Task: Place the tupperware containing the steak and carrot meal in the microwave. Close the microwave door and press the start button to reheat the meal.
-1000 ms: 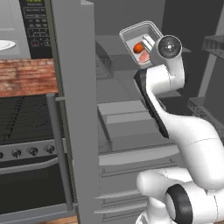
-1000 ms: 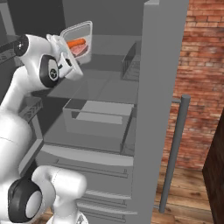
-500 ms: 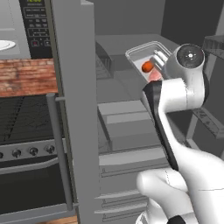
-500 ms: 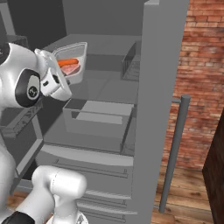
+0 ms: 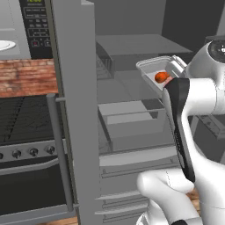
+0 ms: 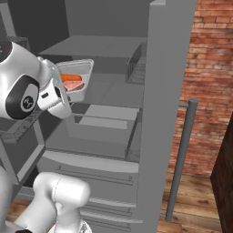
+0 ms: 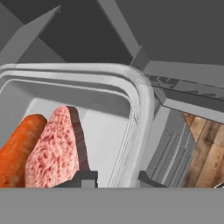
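Note:
My gripper (image 7: 117, 180) is shut on the rim of the clear tupperware (image 7: 131, 94), which hangs in the air in front of the open fridge. An orange carrot (image 7: 19, 146) and a pinkish-red steak (image 7: 54, 148) lie inside it. The left base view shows the tupperware (image 5: 151, 68) at the right beside my white wrist, with the carrot (image 5: 161, 77) showing. In the right base view the tupperware (image 6: 84, 73) is at the upper left. The microwave (image 5: 26, 26) stands at the far upper left with its white turntable plate (image 5: 5, 45) and keypad (image 5: 36, 22) showing. Its door is out of view.
The open grey fridge (image 5: 132, 110) has shelves and a drawer (image 6: 102, 120) below the tub. A fridge door (image 5: 72, 101) with a bar handle stands between me and the microwave. Another fridge door (image 6: 166, 91) is on the right. A black stove (image 5: 22, 145) sits under the microwave.
The arm has swung the tupperware down and back from the upper fridge shelf towards the robot. The tub now sits flatter. The grip has not changed.

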Controlling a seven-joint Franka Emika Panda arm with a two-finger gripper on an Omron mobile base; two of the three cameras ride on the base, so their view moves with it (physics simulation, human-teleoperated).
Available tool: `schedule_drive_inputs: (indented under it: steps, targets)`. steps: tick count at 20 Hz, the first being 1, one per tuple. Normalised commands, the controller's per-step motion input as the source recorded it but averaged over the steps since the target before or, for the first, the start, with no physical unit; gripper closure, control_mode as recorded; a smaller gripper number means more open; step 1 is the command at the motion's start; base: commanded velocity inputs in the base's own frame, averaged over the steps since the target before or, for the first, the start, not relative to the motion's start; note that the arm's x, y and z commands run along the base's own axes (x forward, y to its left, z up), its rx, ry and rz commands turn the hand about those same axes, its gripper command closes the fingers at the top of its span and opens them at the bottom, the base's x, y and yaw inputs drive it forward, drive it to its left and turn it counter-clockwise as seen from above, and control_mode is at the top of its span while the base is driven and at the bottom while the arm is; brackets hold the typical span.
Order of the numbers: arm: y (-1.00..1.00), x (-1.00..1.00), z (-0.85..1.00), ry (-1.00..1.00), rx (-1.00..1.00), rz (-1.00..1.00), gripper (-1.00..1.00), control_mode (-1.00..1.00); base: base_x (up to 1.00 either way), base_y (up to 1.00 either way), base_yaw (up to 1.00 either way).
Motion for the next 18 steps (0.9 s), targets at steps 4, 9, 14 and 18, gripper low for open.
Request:
schedule_drive_inputs:
  steps: [4,9,14,18]
  targets:
    - [0.0,-0.11,-0.14,0.0,0.0,0.0,1.0,-1.0,0.0,0.0,0.0]
    - [0.0,0.0,0.0,0.0,0.0,0.0,1.0,-1.0,0.0,0.0,0.0]
    - [0.0,0.0,0.0,0.0,0.0,0.0,1.0,1.0,0.0,0.0,0.0]
    - [0.0,0.0,0.0,0.0,0.0,0.0,1.0,1.0,-0.07,0.0,0.0]
